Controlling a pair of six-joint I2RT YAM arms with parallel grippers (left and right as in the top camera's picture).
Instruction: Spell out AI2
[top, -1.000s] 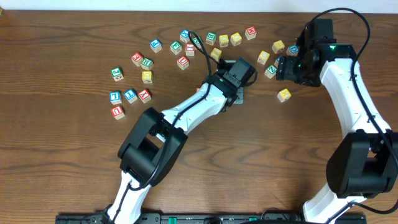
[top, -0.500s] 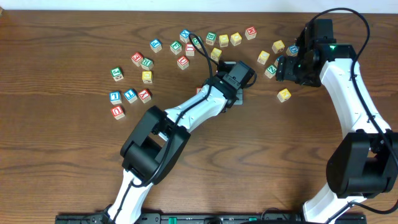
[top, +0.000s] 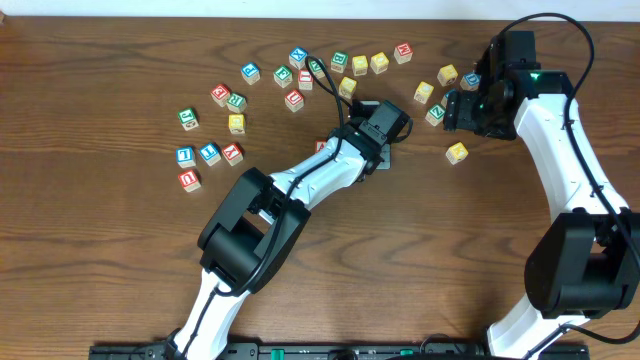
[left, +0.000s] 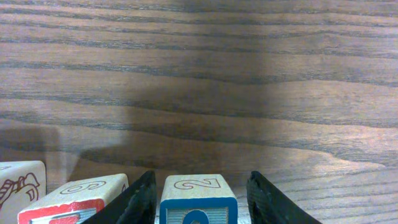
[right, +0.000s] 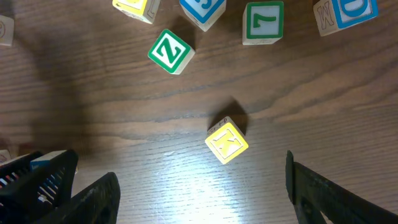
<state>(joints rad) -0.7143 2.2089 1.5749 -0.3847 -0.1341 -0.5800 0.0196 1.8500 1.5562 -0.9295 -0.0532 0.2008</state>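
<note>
In the left wrist view a blue-edged block (left: 199, 202) with a "2" on its top face stands on the table between my left gripper's (left: 202, 177) open jaws. There is a gap on each side, wider on the right. In the overhead view the left gripper (top: 375, 150) is at the table's middle and hides that block. A red block (left: 71, 199) stands just left of the jaw. My right gripper (right: 199, 174) is open and empty above the table. A yellow block (right: 227, 140) lies beyond it and also shows in the overhead view (top: 457, 152).
Several letter blocks lie scattered along the back of the table, such as a green Z (right: 169, 52) and a green 7 (right: 262, 22). A row of three blocks (top: 209, 153) with a red one (top: 189, 179) below sits at the left.
My left arm's elbow has shifted slightly up and right while its gripper stayed nearly in place. The right arm has not moved.
</note>
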